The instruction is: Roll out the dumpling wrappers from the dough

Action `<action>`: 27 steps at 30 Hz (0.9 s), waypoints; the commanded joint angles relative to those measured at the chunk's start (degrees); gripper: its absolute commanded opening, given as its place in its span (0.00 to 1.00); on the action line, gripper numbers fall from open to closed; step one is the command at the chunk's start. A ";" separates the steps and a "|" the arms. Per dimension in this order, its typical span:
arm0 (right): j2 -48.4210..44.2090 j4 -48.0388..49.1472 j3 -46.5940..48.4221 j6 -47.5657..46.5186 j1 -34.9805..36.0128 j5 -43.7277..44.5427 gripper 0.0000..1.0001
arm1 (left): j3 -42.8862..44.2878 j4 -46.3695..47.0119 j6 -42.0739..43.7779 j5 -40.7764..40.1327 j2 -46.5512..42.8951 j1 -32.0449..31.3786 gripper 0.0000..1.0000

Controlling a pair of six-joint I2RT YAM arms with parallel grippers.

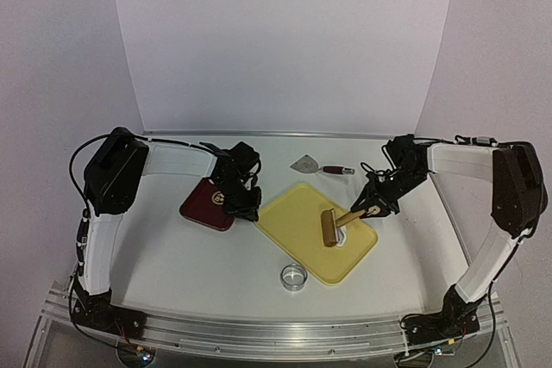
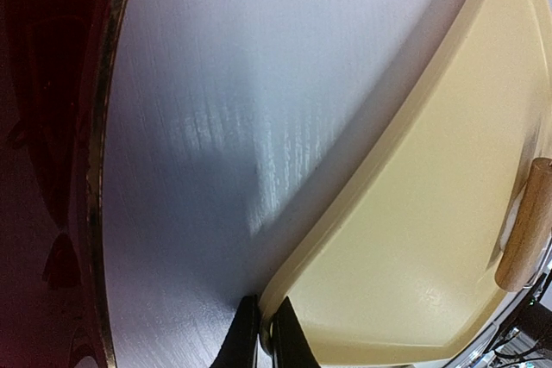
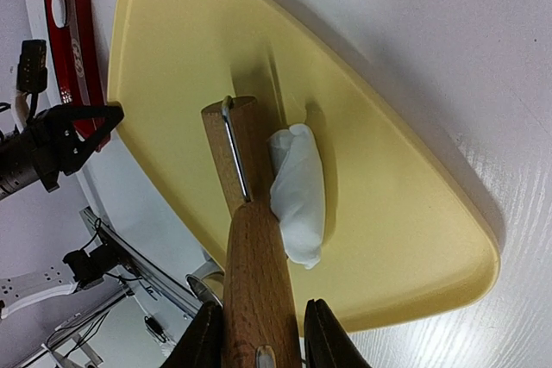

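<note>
tray (image 1: 297,213): yellow, mid-table | left gripper (image 2: 264,338): clamped on tray rim, 9 o'clock side | right gripper (image 3: 259,344): clamped on roller (image 3: 254,265) handle | dough (image 3: 297,191): white lump on tray, touching roller, its 4 o'clock in top view

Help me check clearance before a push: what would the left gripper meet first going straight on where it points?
The yellow plastic tray: the left gripper looks shut on its rim, so it would shove the tray itself. The wooden roller beyond sits off right, likely outside that line.
</note>
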 commanded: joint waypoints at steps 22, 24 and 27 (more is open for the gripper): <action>1.34 -3.26 23.39 0.06 9.64 2.13 0.00 | 0.99 2.42 12.18 -3.45 2.29 1.92 0.00; 0.04 -4.73 25.76 0.21 9.61 2.39 0.00 | 3.30 2.17 17.66 -5.25 3.15 1.97 0.00; -0.30 -9.75 27.48 -0.77 9.63 3.89 0.00 | 7.37 1.51 26.91 -6.98 4.89 2.05 0.00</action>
